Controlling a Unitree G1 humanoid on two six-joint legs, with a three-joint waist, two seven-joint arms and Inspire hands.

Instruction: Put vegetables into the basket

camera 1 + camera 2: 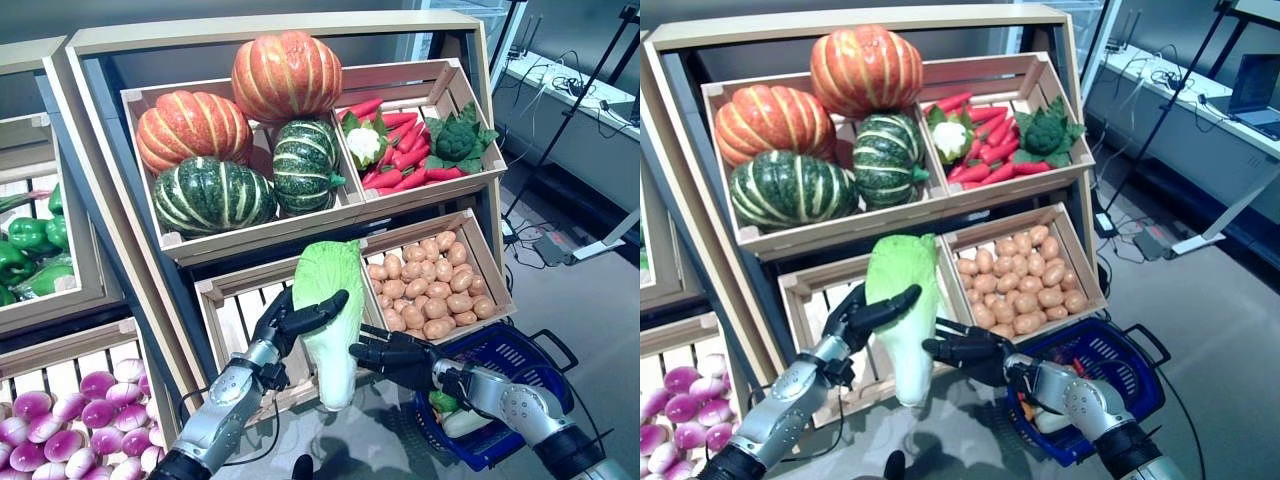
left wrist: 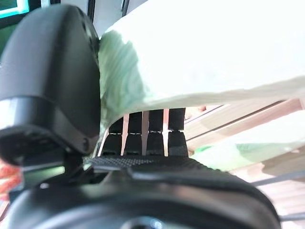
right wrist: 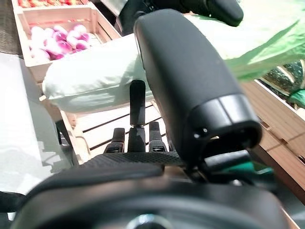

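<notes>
My left hand (image 1: 288, 322) is shut on a pale green and white napa cabbage (image 1: 326, 272) and holds it upright in the air before the stand's lower crates. In the left wrist view the thumb (image 2: 47, 71) and the fingers clamp the cabbage (image 2: 205, 47). My right hand (image 1: 402, 358) is open beside the cabbage's lower half, its straight fingers reaching to it and touching it; the right wrist view shows its thumb (image 3: 186, 76) in front of the cabbage (image 3: 95, 76). The blue basket (image 1: 522, 346) stands on the floor at the lower right, below my right forearm, with a green and a white vegetable (image 1: 452, 412) inside.
The wooden stand (image 1: 270, 32) rises right behind the cabbage, with slatted crates (image 1: 236, 312) at hand height. A second stand (image 1: 70, 330) is at the left. Grey floor (image 1: 600, 300) lies open to the right of the basket.
</notes>
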